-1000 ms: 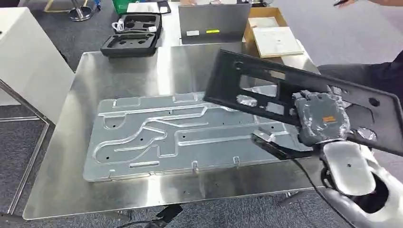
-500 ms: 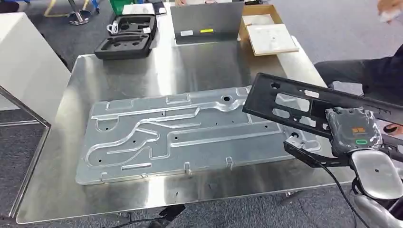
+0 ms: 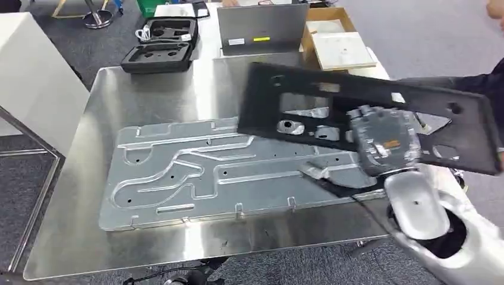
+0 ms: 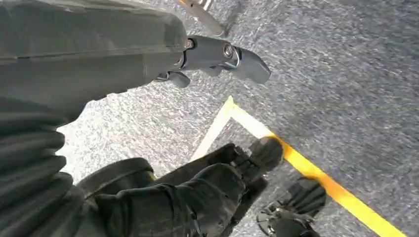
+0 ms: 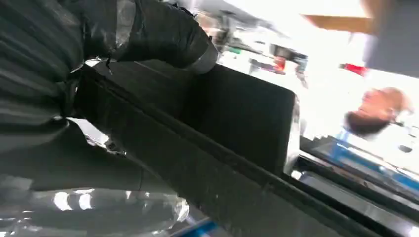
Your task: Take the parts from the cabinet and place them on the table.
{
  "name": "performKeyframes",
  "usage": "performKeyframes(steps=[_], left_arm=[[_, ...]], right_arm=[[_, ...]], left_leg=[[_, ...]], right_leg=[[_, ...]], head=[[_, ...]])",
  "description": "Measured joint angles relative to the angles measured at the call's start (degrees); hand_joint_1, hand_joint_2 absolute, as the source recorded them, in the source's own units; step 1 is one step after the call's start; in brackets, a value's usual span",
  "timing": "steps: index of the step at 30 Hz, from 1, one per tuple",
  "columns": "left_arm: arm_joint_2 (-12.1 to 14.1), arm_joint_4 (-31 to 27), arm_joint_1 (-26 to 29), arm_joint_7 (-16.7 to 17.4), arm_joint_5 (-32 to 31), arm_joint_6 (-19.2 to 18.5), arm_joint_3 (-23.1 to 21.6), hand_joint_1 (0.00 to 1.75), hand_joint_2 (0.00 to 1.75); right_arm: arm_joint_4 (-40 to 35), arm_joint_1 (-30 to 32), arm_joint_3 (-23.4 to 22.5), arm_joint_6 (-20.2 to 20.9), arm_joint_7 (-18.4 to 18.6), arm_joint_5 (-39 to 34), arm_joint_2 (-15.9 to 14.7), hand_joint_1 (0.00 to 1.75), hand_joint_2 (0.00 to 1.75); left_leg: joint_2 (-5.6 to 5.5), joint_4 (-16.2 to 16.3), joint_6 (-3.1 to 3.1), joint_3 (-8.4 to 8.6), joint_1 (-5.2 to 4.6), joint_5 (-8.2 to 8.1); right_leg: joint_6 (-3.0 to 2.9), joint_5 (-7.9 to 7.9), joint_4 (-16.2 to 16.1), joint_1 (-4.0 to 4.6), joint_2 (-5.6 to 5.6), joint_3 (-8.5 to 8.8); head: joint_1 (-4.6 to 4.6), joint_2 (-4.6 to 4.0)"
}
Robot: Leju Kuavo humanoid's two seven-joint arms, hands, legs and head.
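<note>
On the left of the head view stands a white cabinet [image 3: 35, 77] beside the steel bench [image 3: 77, 237]. Behind it, at the bench's far edge, lie black foam cases [image 3: 160, 50]. Across the middle of the bench a large silver stamped plate [image 3: 196, 172] lies flat, so one part looks already delivered (a judgement from how it lies). Further right, a grey panel [image 3: 264, 27] stands upright at the far end, with a cardboard box [image 3: 339, 41] beside it.

The black perforated panel [image 3: 356, 113] is the part in hand: it hangs tilted in the air over the right end of the silver plate, reaching out past the bench's right edge. The right robot hand [image 3: 386, 142] is clamped on its near edge; the right wrist view shows the thumb [image 5: 163, 32] hooked over the black panel [image 5: 222, 128].

The left robot hand [image 4: 148, 148] hangs over the carpet with nothing in it, fingers loosely spread.

What seems left: lowering the black panel onto the bench and letting go. Whether more parts wait in the cabinet cannot be told.
</note>
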Motion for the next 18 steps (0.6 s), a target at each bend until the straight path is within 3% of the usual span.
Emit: performKeyframes(steps=[3, 4, 5, 6, 8, 9, 10, 13, 15, 16, 18], left_arm=[[-0.1, 0.0, 0.0, 0.3, -0.1, -0.2, 0.0, 0.00, 1.75], [-0.1, 0.0, 0.0, 0.3, -0.1, -0.3, 0.0, 0.00, 1.75], [-0.1, 0.0, 0.0, 0.3, -0.2, -0.3, 0.0, 0.00, 1.75], [-0.1, 0.0, 0.0, 0.3, -0.2, -0.3, 0.0, 0.00, 1.75], [-0.1, 0.0, 0.0, 0.5, -0.4, -0.4, 0.0, 0.00, 1.75], [-0.1, 0.0, 0.0, 0.5, -0.4, -0.5, 0.0, 0.00, 1.75], [-0.1, 0.0, -0.1, 0.5, -0.4, -0.6, 0.0, 0.00, 1.75], [-0.1, 0.0, 0.1, 0.5, -0.2, -0.9, 0.0, 0.00, 1.75], [0.1, 0.0, 0.1, 0.5, -0.2, -0.9, 0.0, 0.00, 1.75], [0.1, 0.0, 0.1, 0.6, -0.2, -1.0, 0.0, 0.00, 1.75], [0.2, 0.0, 0.2, 0.5, -0.4, -1.0, 0.0, 0.00, 1.75]], right_arm=[[0.0, -1.4, 3.4, -0.9, -0.6, 0.1, 3.8, 1.64, 1.75], [0.0, -1.4, 4.0, -0.9, -0.7, 0.1, 4.4, 1.64, 1.75], [0.0, -1.4, 4.9, -0.9, -0.7, 0.1, 5.1, 1.64, 1.75], [0.1, -1.5, 5.7, -1.0, -0.8, 0.0, 6.0, 1.64, 1.75], [0.2, -2.5, 7.4, -1.2, -0.9, -0.4, 7.8, 1.64, 1.75], [0.3, -2.8, 8.3, -1.6, -1.1, -0.5, 8.7, 1.64, 1.75], [0.4, -3.0, 8.9, -2.0, -1.5, -0.6, 9.7, 1.64, 1.75], [0.7, -3.1, 10.4, -2.4, -2.0, -0.7, 11.3, 1.64, 1.75], [1.1, -3.4, 11.1, -2.6, -2.1, -0.8, 12.1, 1.64, 1.75], [1.3, -3.5, 11.3, -2.8, -2.1, -0.8, 12.5, 1.64, 1.75], [1.7, -3.6, 11.8, -3.0, -2.2, -0.9, 13.3, 1.64, 1.75]], left_leg=[[0.08, 0.0, 0.24, -0.10, 0.00, 0.06], [0.07, 0.1, 0.31, -0.12, 0.00, 0.00], [-0.07, 0.3, 0.29, -0.15, 0.01, -0.10], [-0.24, 0.6, 0.24, -0.14, 0.06, -0.34], [-0.33, 1.4, -0.16, -0.06, 0.16, -0.93], [-0.33, 1.9, -0.61, -0.34, 0.07, -1.32], [-0.33, 2.5, -0.90, -0.68, -0.24, -1.51], [-0.28, 2.1, -1.40, -0.64, -0.11, -1.33], [-0.30, 3.1, -2.18, -1.10, -0.06, -2.42], [-0.15, 6.1, -2.65, -2.32, -0.04, -4.35], [-0.07, 15.1, -3.20, -6.66, 0.37, -8.20]], right_leg=[[0.14, -5.56, 12.2, -0.14, 0.03, -5.37], [0.24, -6.05, 14.4, -0.13, 0.02, -6.49], [0.34, -5.59, 15.4, -0.16, 0.00, -7.09], [0.44, -3.31, 12.9, -0.28, -0.02, -6.03], [0.39, 1.66, 3.4, -0.40, -0.04, -1.58], [0.26, 1.44, 0.0, -0.31, -0.02, 0.08], [0.03, 1.14, -1.1, 0.07, 0.03, 0.61], [-0.88, 1.14, -0.7, 0.16, 0.16, 0.39], [-1.59, 1.50, -1.3, -0.45, 0.00, 0.89], [-1.82, 1.51, -1.4, -0.46, -0.02, 0.93], [-1.94, 1.49, -1.3, -0.45, -0.03, 0.91]], head=[[0.22, -0.02], [0.24, -0.02], [0.26, -0.02], [0.28, -0.02], [0.26, -0.02], [0.24, -0.02], [0.31, -0.02], [0.24, -0.02], [0.22, 0.00], [-0.16, 0.00], [-0.18, -0.02]])
